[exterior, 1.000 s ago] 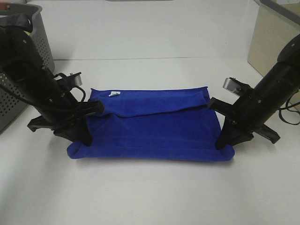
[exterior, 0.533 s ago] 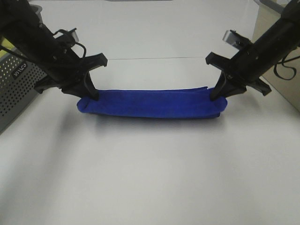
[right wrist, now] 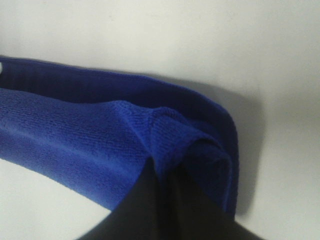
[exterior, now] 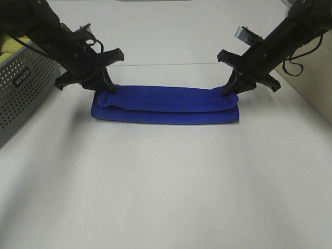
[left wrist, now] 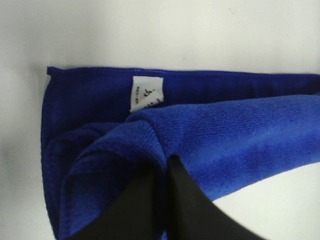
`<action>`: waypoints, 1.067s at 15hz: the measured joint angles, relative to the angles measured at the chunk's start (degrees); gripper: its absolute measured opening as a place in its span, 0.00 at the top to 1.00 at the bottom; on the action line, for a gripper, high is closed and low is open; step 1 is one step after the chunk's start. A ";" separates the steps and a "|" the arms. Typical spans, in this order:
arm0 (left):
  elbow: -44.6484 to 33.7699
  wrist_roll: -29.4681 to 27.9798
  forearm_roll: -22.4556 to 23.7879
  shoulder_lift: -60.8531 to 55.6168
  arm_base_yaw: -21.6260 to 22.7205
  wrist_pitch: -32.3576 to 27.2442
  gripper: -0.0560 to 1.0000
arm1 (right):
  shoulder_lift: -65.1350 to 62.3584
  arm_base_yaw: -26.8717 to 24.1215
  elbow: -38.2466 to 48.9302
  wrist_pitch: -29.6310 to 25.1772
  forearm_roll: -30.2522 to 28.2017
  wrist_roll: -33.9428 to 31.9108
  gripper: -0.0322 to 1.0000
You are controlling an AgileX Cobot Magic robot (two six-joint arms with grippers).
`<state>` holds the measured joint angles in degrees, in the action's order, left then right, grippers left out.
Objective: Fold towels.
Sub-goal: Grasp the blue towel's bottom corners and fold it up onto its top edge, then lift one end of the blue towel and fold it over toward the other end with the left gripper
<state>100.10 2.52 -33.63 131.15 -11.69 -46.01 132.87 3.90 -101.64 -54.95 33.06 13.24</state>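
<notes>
Step in hand: a lengthwise fold, nearly laid. Towel [exterior: 166,104] sits as a long narrow strip on the table [exterior: 166,197]. Its upper layer is bulged over the lower one, not flat yet.

Left gripper [exterior: 107,89] pinches the upper layer at the towel's left end, right gripper [exterior: 230,89] at its right end. Both are clamped narrow on cloth, and the wrist views show fabric nipped between the fingers. Tag [left wrist: 147,93] lies on the lower layer just beside the left pinch, uncovered.

Next, my read: bring both ends down level so the edges line up, open together, and back out without dragging the layer. An uneven release would likely skew the strip. A crosswise fold probably follows.

Surface: plain white, matte. A perforated grey basket [exterior: 26,88] stands well left of the towel with something yellow-green [exterior: 8,46] in it. A beige box [exterior: 321,93] is right of the towel.
</notes>
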 joint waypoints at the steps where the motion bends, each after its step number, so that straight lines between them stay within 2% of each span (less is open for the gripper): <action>1: 0.74 0.00 0.06 2.01 0.00 0.00 0.90 | 1.38 0.00 -0.34 0.00 -0.23 -0.11 0.96; 2: 0.97 0.00 0.06 3.21 0.00 0.06 0.86 | 2.35 0.00 -0.34 -0.06 -0.34 -0.17 0.92; 3: 0.97 0.00 0.06 3.78 0.00 0.11 0.76 | 2.86 0.00 -0.34 0.00 -0.34 -0.17 0.85; 4: 1.03 0.00 0.00 4.01 0.00 0.63 0.61 | 3.15 0.00 -0.34 0.17 -0.40 -0.17 0.70; 5: 1.03 0.00 0.00 4.01 0.00 1.20 0.45 | 3.15 0.00 -0.34 0.11 -0.29 -0.17 0.51; 6: 1.26 0.00 0.00 4.01 0.00 1.32 0.35 | 3.04 0.00 -0.40 -0.06 -0.23 -0.11 0.36; 7: 1.95 0.06 0.00 4.07 0.11 1.26 0.29 | 2.86 0.00 -0.40 -0.06 -0.23 -0.11 0.26; 8: 3.21 0.06 0.29 4.07 0.23 0.74 0.27 | 2.18 0.00 -0.40 -0.06 -0.34 -0.11 0.21; 10: 7.91 0.17 3.55 4.07 0.29 -3.32 0.26 | -0.92 0.00 -0.46 -0.46 -1.49 -0.11 0.17; 11: 7.91 0.17 3.55 4.07 0.29 -3.32 0.26 | -0.92 0.00 -0.46 -0.46 -1.49 -0.11 0.17; 12: 9.22 -0.11 5.79 4.07 0.29 -5.27 0.25 | -1.66 0.00 -0.46 -0.92 -1.83 -0.06 0.17; 13: 9.80 -1.60 11.17 4.07 0.29 -8.08 0.25 | -2.29 0.00 -0.46 -1.78 -2.81 -0.06 0.17; 14: 9.80 -1.60 11.17 4.07 0.29 -8.08 0.25 | -2.29 0.00 -0.46 -1.78 -2.81 -0.06 0.17; 15: 9.80 -2.06 13.81 4.24 0.46 -10.94 0.25 | -2.29 -0.11 -0.46 -2.01 -3.27 -0.06 0.17; 16: 9.74 -2.18 13.98 4.47 0.52 -11.40 0.25 | -2.29 -0.23 -0.46 -2.12 -3.27 -0.06 0.17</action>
<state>109.84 0.34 -19.65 135.62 -11.17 -57.41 130.58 3.67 -102.10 -57.07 29.79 13.18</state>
